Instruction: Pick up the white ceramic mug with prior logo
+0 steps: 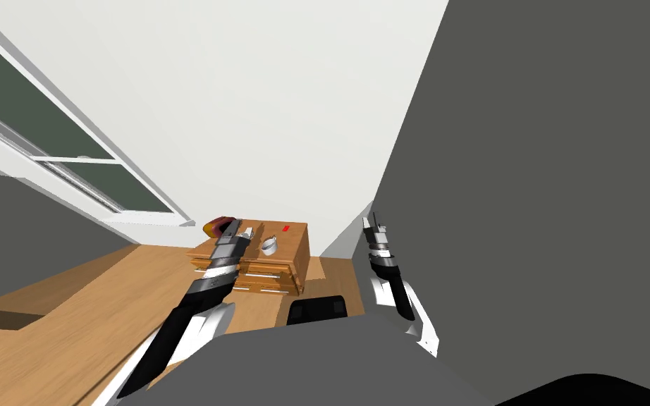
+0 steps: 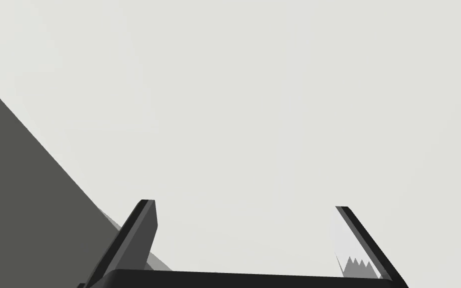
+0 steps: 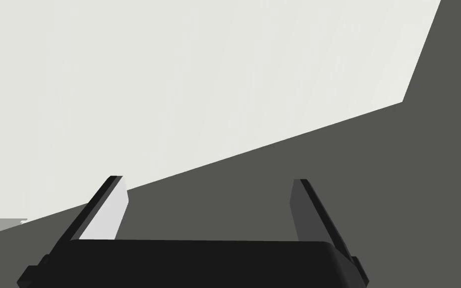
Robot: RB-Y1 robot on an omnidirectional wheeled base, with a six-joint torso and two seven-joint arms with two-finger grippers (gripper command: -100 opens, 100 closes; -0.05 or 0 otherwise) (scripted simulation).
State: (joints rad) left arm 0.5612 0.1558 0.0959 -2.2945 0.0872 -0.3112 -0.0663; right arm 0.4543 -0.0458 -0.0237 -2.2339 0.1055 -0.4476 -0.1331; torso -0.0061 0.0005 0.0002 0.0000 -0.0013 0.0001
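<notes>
A small white mug (image 1: 268, 246) stands on top of a low wooden drawer unit (image 1: 295, 257) against the far wall in the head view. My left gripper (image 1: 244, 230) hovers over the unit's left part, a little to the left of the mug and apart from it. In the left wrist view its fingers (image 2: 144, 225) stand wide apart with nothing between them. My right gripper (image 1: 370, 223) is raised off to the right of the unit, near the dark grey wall. Its fingers (image 3: 112, 207) are spread and empty too.
An orange and purple object (image 1: 213, 226) lies at the unit's far left corner, just behind my left gripper. A small red item (image 1: 285, 228) rests near the unit's back edge. A window (image 1: 48, 141) runs along the left wall. Wooden floor (image 1: 70, 310) stretches to the left.
</notes>
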